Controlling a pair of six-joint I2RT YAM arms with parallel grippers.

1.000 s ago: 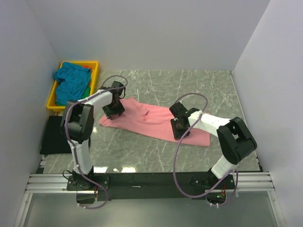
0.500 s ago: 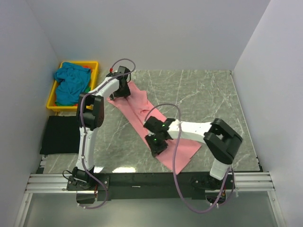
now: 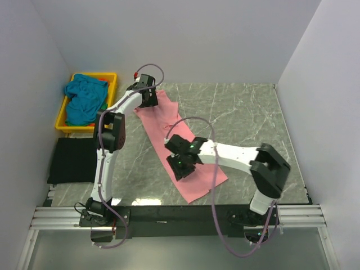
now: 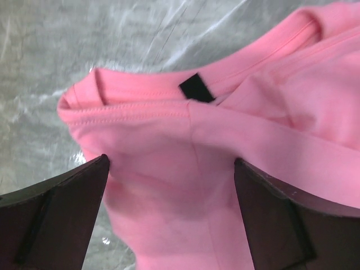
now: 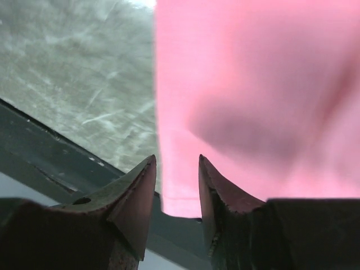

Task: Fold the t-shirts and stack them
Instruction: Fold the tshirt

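A salmon pink t-shirt (image 3: 169, 132) lies flat in a long diagonal strip, from the far left to the table's near edge. My left gripper (image 3: 148, 97) is at its far end, wide open, with the jaws either side of the collar with its black tag (image 4: 197, 88); pink cloth (image 4: 185, 169) lies between the jaws of this gripper (image 4: 171, 163). My right gripper (image 3: 180, 163) is over the shirt's left edge lower down. In the right wrist view it (image 5: 175, 160) shows a narrow gap, and I see nothing pinched; the cloth (image 5: 253, 84) lies beyond. A teal blue t-shirt (image 3: 84, 98) is heaped in the tray.
A yellow plastic tray (image 3: 112, 79) stands at the far left against the wall, with a bit of orange-red cloth (image 3: 103, 80) beside the teal one. A black mat (image 3: 70, 160) lies left of the table. The black front rail (image 5: 50, 163) is close below the shirt's hem.
The pink shirt has swung from lying across the table to a steep diagonal. My left gripper moved to the far side; my right gripper moved left and nearer.
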